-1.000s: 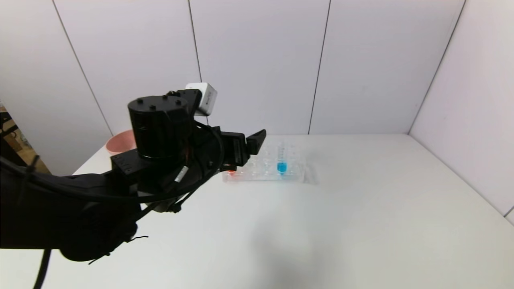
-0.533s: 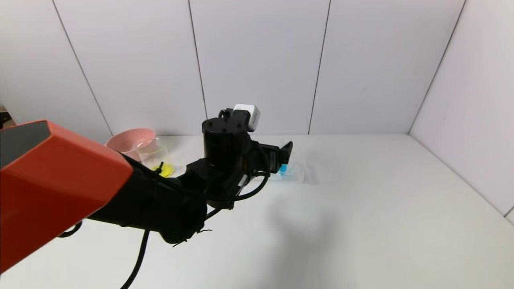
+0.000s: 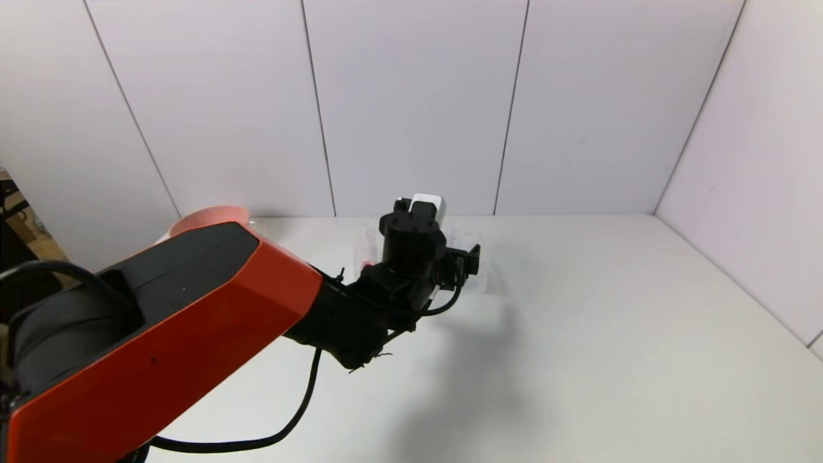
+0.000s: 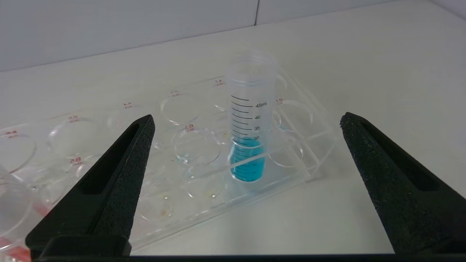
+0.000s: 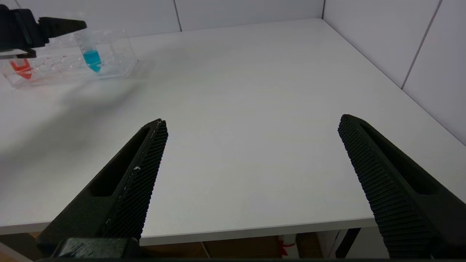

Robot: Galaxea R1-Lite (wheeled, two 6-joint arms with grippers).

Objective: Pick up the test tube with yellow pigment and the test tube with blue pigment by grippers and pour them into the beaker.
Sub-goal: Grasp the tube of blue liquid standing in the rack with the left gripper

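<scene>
1. A white table (image 3: pixel 578 334) stands boxed in by pale panelled walls.
2. The left gripper (image 4: pixel 247 174), jaws spread wide and empty, faces the test tube with blue pigment (image 4: pixel 249 123), upright in the clear rack (image 4: pixel 302 160); the blue pour remains undone.
3. The right gripper (image 5: pixel 251 182) hangs open near the table's edge, well apart.
4. A red-tipped tube (image 5: pixel 22 69) shares the rack; the left arm blocks the head view, hiding any beaker.

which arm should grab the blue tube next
Left, most likely. The left gripper is open and lined up on the test tube with blue pigment, upright in the tube rack. The right gripper, also open, sits near the table's front edge, far away.
</scene>
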